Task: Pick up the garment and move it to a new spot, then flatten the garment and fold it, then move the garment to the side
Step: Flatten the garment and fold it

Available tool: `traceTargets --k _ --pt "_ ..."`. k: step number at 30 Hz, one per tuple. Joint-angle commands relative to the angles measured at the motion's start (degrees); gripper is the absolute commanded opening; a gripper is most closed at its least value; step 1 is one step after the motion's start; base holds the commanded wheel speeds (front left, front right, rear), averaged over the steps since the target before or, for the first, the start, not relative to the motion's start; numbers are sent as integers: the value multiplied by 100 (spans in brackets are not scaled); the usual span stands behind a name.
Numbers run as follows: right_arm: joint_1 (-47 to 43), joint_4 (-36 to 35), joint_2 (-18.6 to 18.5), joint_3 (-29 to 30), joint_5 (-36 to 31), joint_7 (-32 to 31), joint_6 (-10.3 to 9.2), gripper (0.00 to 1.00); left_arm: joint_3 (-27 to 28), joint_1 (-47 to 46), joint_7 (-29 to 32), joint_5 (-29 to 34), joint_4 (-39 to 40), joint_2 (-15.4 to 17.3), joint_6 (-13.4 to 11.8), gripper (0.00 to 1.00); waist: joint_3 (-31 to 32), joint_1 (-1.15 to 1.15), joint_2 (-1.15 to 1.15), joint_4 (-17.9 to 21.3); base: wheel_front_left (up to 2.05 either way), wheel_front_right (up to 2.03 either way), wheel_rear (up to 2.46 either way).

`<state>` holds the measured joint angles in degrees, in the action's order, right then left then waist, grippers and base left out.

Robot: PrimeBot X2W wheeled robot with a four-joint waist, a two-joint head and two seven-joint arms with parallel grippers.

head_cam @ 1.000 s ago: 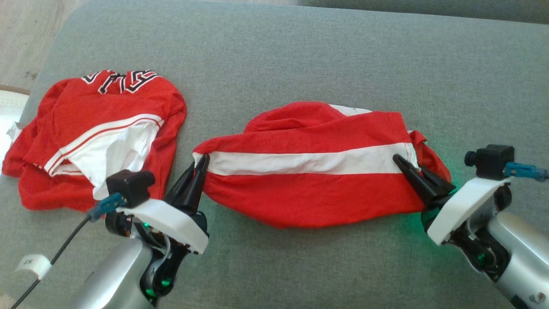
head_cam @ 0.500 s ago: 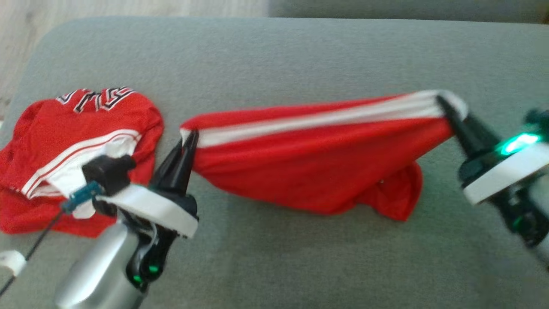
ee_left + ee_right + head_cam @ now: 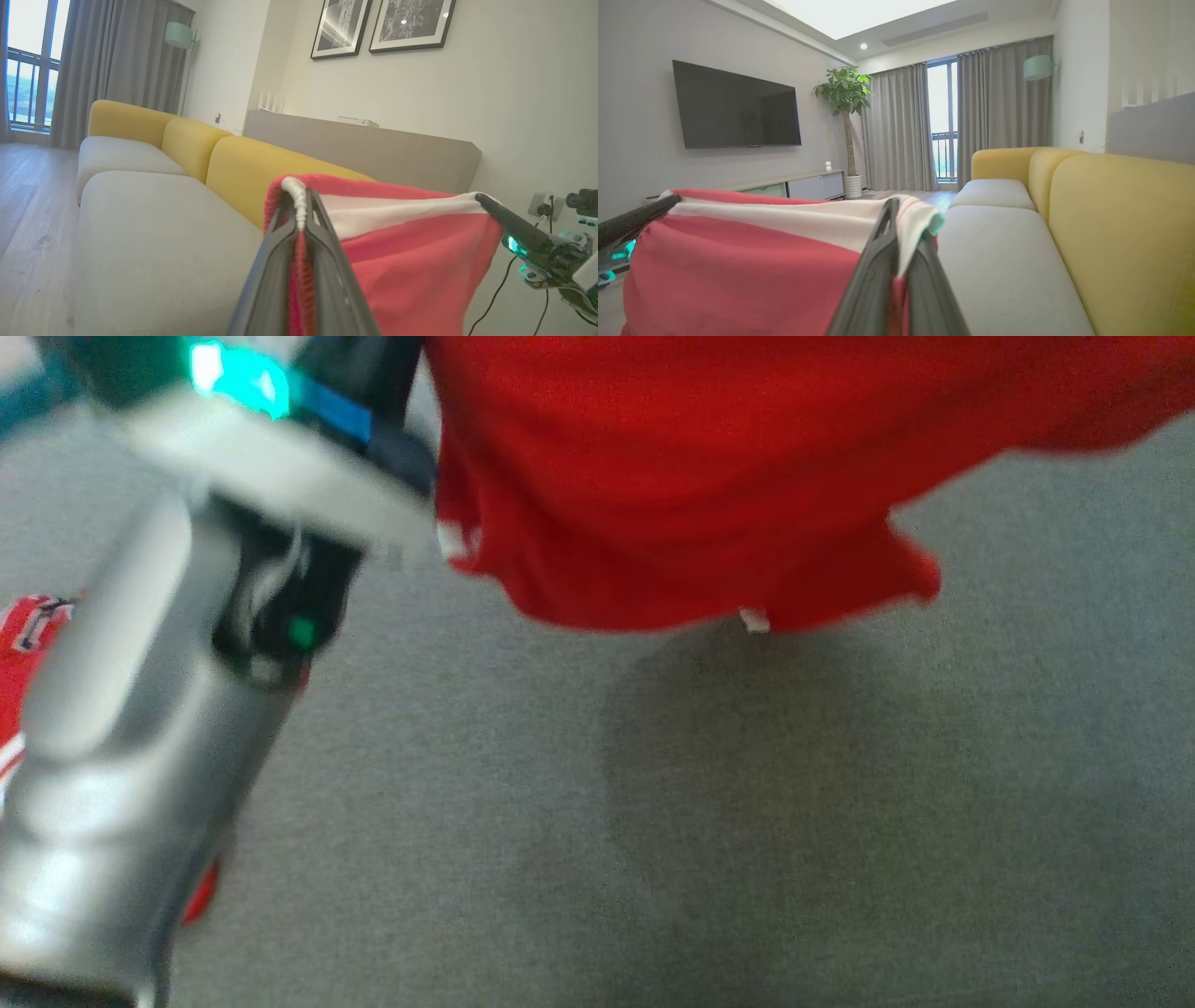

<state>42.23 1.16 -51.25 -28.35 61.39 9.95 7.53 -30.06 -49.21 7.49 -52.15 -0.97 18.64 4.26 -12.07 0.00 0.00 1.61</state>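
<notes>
Left gripper (image 3: 299, 199): fingers pressed together on the white band at one end of the red garment (image 3: 709, 476). Right gripper (image 3: 903, 226): clamped the same way on the white band at the other end. The garment hangs stretched between my two grippers, band uppermost and red body drooping, over the grey sofa seat (image 3: 747, 821), with its shadow on the cushion. Head view is blurred. A second red garment (image 3: 19, 644) lies on the seat to my left, partly behind my left forearm (image 3: 121, 728).
</notes>
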Motion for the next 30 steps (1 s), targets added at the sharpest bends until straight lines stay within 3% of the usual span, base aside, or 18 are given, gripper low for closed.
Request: traceTargets --k 1,6,10,16,22,30 --pt "202 -15 -143 82 -75 -84 -4 0 206 -522 13 71 -60 52 44 0 -322 0 0 189 0 0 0" --pt "1315 475 28 193 -454 -135 -4 0 4 -1979 -361 509 -1182 -432 208 0 -925 0 0 367 0 0 0" --pt "2074 864 213 229 -742 113 -4 0 -41 -2903 -1120 817 -2001 -756 279 0 -1300 0 0 474 0 0 0" --pt "2494 1054 316 96 -867 335 -4 0 -94 -3341 -1952 836 -2709 -931 315 0 -1516 0 0 526 0 0 0" --pt "1918 1010 364 -69 -716 469 -4 0 -767 -2641 -2154 281 -2649 -668 321 0 -1519 0 0 437 0 0 0" --pt "-164 630 330 -39 -306 502 -4 0 -1573 -689 -2243 -97 -1841 -38 322 0 -1157 0 0 217 0 0 0"
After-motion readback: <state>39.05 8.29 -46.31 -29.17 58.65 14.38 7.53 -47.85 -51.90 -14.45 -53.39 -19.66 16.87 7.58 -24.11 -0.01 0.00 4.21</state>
